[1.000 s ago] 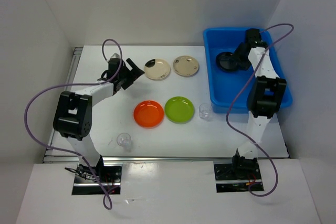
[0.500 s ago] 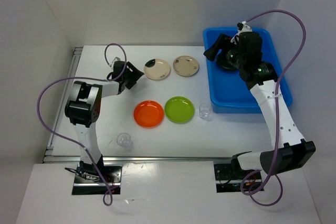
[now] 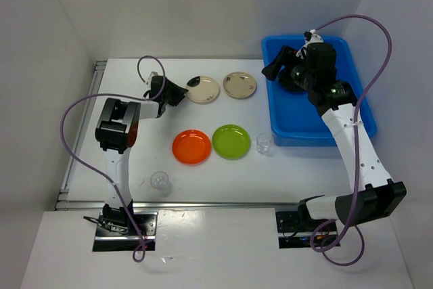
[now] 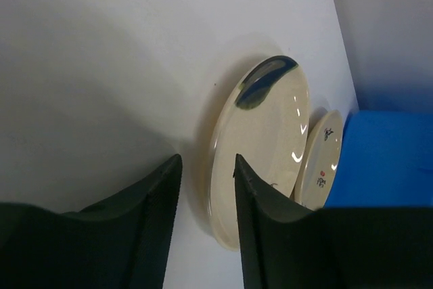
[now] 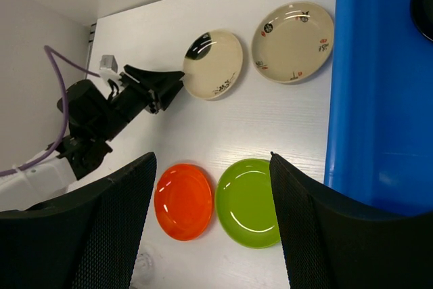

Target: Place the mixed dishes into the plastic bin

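My left gripper [image 3: 178, 92] [image 4: 207, 160] lies low on the table at the left rim of a beige plate with a dark mark [image 3: 203, 89] [image 4: 264, 133]. Its jaws are narrow and straddle that rim, with a sliver of table showing beside the rim. A second beige plate [image 3: 240, 85] [image 5: 293, 32] lies just right of it. The orange plate [image 3: 191, 147] [image 5: 183, 201] and the lime green plate [image 3: 231, 141] [image 5: 249, 202] sit mid-table. A black plate [image 3: 292, 80] rests in the blue bin [image 3: 352, 109] [image 5: 372, 99]. My right gripper [image 3: 277, 65] [image 5: 212, 160] hovers open and empty over the bin's left rim.
One clear cup [image 3: 264, 143] stands beside the bin's near left corner. Another clear cup [image 3: 160, 181] stands near the table's front edge. White walls close in the table on three sides. Purple cables loop off both arms.
My left gripper slid right to the beige plate and its jaws narrowed around the rim. My right arm rose out of the bin and swung left, then held still.
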